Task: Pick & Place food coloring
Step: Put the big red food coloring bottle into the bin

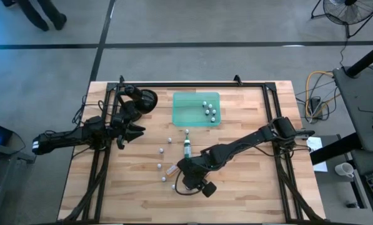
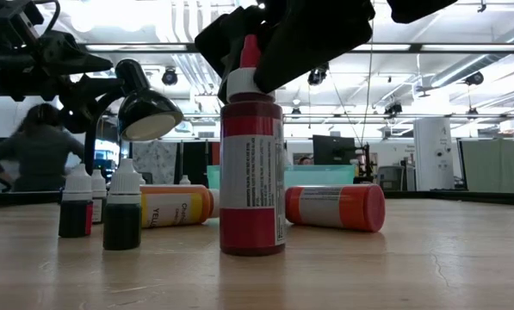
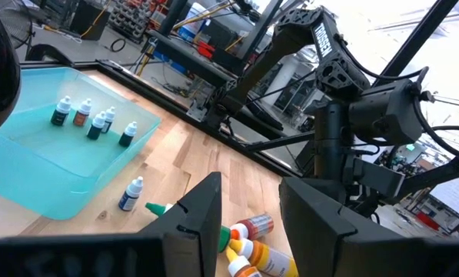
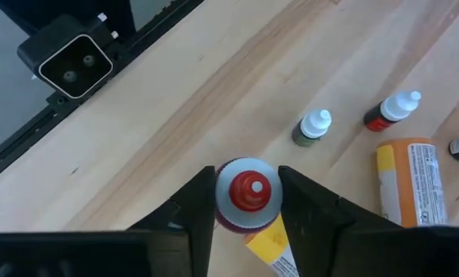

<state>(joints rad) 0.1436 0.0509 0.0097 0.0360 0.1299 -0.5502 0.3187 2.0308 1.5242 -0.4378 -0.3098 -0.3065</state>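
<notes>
The red food coloring bottle (image 4: 248, 201) stands upright on the desk (image 4: 214, 100), its cap between the right pincer's (image 4: 247, 206) fingers, which clasp it.

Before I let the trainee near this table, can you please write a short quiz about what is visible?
1. Fill in: the green tray holds ___ small bottles.
2. True or false: the red bottle stands upright.
3. The right claw is at: A the green tray, B the red bottle's cap, C an orange bottle.
Key: 1 five; 2 true; 3 B.
</notes>
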